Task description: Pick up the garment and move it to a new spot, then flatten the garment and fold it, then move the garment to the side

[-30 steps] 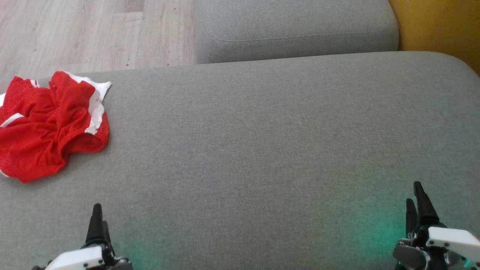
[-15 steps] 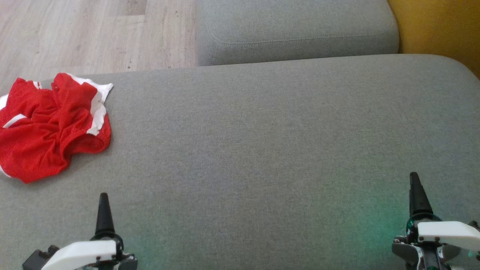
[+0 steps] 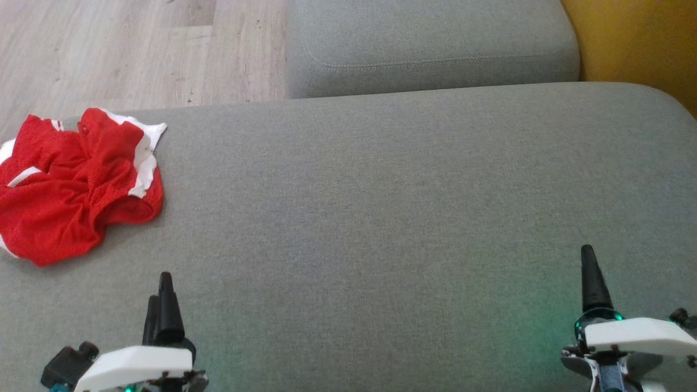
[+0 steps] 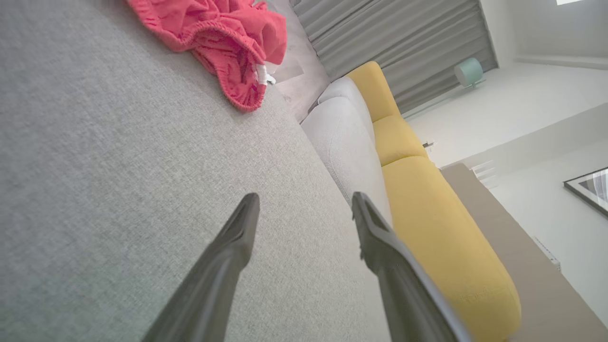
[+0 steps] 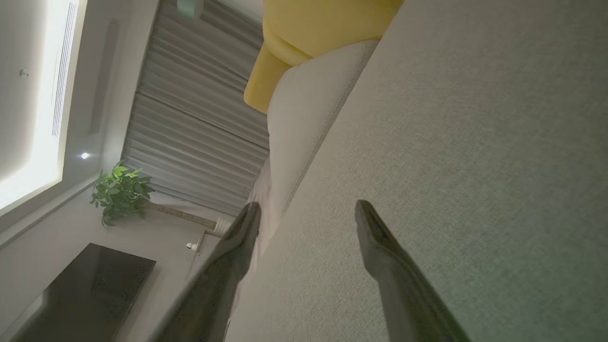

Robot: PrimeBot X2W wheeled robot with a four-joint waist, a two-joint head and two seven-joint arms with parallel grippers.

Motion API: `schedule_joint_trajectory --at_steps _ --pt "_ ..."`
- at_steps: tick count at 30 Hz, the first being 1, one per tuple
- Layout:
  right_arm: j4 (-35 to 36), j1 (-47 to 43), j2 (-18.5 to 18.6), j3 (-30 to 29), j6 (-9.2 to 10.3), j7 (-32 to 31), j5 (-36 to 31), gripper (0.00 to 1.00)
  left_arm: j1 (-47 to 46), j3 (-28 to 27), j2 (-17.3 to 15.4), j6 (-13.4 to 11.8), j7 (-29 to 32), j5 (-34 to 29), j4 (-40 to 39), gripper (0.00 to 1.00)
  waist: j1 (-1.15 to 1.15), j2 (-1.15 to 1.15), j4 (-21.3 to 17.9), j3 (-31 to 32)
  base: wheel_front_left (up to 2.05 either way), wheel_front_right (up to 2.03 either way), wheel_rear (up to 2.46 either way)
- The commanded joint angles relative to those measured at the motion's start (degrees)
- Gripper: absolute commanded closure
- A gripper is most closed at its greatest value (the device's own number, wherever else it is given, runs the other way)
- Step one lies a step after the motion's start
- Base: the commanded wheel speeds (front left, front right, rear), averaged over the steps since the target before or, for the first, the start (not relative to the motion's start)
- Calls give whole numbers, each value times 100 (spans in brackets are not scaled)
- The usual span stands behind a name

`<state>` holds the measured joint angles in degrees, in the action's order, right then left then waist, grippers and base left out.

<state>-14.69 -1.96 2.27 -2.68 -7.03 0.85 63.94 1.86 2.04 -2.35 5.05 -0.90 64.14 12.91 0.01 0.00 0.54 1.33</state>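
loosely crumpled, the red white-trimmed garment (image 3: 76,190) lies clear of wide-spread left tool (image 4: 305,196) and right tool (image 5: 307,204).

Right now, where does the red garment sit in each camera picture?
Head view: the garment lies crumpled at the far left, on the grey seat.
Left wrist view: it is at the top, left of centre, on the same seat.
Right wrist view: this one looks along the seat toward the curtains.
Shared landmark: the yellow sofa.
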Motion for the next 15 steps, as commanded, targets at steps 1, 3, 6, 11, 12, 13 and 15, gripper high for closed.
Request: schedule_joint_trajectory --at_steps 1,3,6,11,12,13,15 --pt "253 107 27 80 -17 88 -216 0 -71 -10 -31 -14 -74 -237 -237 0 -1 0 0 4 0 0 0" --pt "265 100 28 114 -18 122 -380 0 -57 13 -32 -22 -108 -413 -256 0 -1 0 1 10 0 0 0" --pt "285 97 29 166 -19 172 -638 0 -33 39 -33 -28 -159 -686 -280 0 -1 0 2 17 0 0 0" --pt "301 86 31 247 -21 257 -1066 0 9 75 -35 -17 -244 -1132 -300 0 -1 0 6 33 0 0 0" --pt "301 86 31 247 -21 257 -1066 0 9 75 -35 -17 -244 -1132 -300 0 -1 0 6 33 0 0 0" --pt "301 85 32 262 -21 274 -1152 0 16 82 -35 -15 -261 -1217 -303 0 -1 0 8 37 0 0 0" --pt "296 82 33 309 -22 325 -1394 0 40 108 -36 -10 -312 -1463 -305 0 -1 0 13 50 0 0 0"
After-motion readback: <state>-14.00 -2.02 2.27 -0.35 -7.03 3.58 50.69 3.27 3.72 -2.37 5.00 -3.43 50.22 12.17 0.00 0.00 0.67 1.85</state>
